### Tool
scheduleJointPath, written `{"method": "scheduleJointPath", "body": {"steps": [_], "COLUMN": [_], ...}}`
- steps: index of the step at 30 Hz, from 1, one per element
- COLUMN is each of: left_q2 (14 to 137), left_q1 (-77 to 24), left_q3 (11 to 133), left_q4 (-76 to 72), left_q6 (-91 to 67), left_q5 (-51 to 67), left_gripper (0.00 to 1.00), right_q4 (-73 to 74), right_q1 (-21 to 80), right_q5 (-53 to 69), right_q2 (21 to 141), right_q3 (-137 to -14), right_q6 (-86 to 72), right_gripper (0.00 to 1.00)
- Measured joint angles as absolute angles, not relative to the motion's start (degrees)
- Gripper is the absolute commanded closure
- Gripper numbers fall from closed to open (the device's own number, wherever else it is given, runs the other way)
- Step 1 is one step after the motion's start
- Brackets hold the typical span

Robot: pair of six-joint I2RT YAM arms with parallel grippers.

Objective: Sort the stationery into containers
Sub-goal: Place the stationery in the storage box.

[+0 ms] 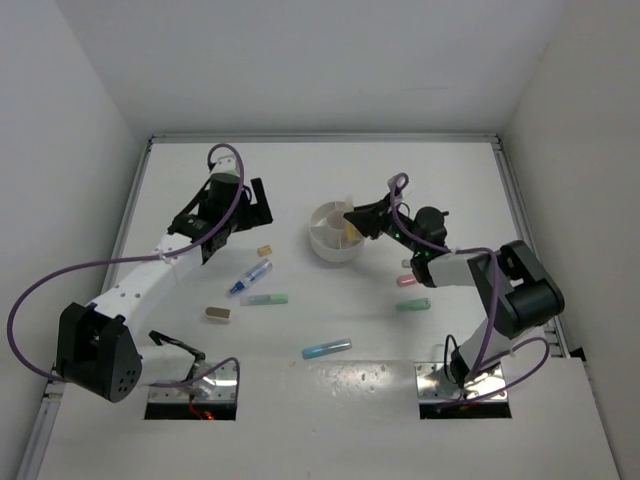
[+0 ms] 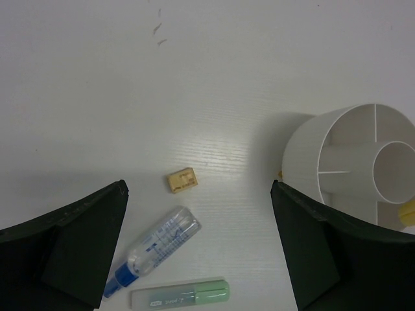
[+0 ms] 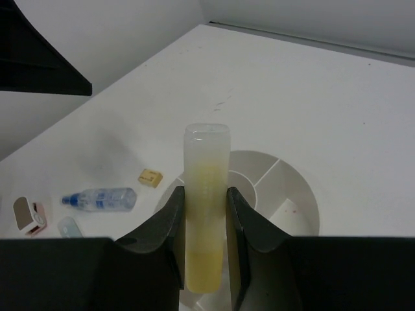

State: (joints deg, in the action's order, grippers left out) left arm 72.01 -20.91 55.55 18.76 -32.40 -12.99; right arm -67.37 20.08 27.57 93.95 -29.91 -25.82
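White table (image 1: 400, 170), yellow marker (image 3: 206, 162) over bowl (image 1: 325, 246).
Right claw (image 3: 203, 197) pinches the marker above the divided bowl, its fingers hiding the near compartments; left claw (image 1: 252, 200) gapes wide above a tan eraser (image 2: 181, 179).

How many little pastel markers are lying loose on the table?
4: a green marker beside the pen, a light blue marker at the near middle, a pink marker and a second green marker by the right arm. The arm may hide more.
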Motion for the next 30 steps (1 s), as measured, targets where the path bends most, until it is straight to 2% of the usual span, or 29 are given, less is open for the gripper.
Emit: {"method": "scheduleJointPath", "body": {"steps": [4, 10, 17, 19, 20, 25, 26, 27, 30], "left_q2": [72.01, 72.01, 72.01, 72.01, 72.01, 72.01, 72.01, 72.01, 72.01], "left_q1": [-20.91, -20.91, -20.91, -20.91, -20.91, -20.91, -20.91, -20.91, -20.91], "left_q3": [55.57, 55.57, 55.57, 55.57, 55.57, 55.57, 55.57, 55.57, 55.57], "left_q4": [18.79, 18.79, 18.79, 18.79, 18.79, 18.79, 18.76, 18.79, 18.79], "left_q6": [-32.4, -32.38, -32.38, -32.38, -32.38, -32.38, -32.38, -32.38, -32.38], "left_q5": [-12.88, -12.88, -12.88, -12.88, -12.88, -12.86, -12.88, -12.88, -12.88], "left_gripper": [0.02, 0.02, 0.02, 0.02, 0.02, 0.02, 0.02, 0.02, 0.02], "right_q4": [-68.77, -70.96, -71.75, -71.81, -71.96, -72.38, -72.4, -72.4, -72.36], "right_q1": [19.46, 18.41, 17.45, 17.26, 17.15, 16.99, 16.99, 16.93, 16.62], "right_q5": [28.47, 29.06, 29.04, 29.1, 29.26, 30.02, 30.09, 30.09, 30.11], "right_q2": [94.94, 96.03, 98.04, 99.04, 99.5, 99.59, 99.59, 99.59, 99.59], "right_q3": [-28.67, -27.22, -26.3, -26.26, -26.22, -26.17, -26.04, -25.93, -25.74], "right_q6": [-25.63, -25.47, -24.49, -23.75, -23.57, -22.65, -22.46, -22.37, -22.0], "right_gripper": [0.9, 0.82, 0.82, 0.77, 0.71, 0.59, 0.48, 0.44, 0.41]}}
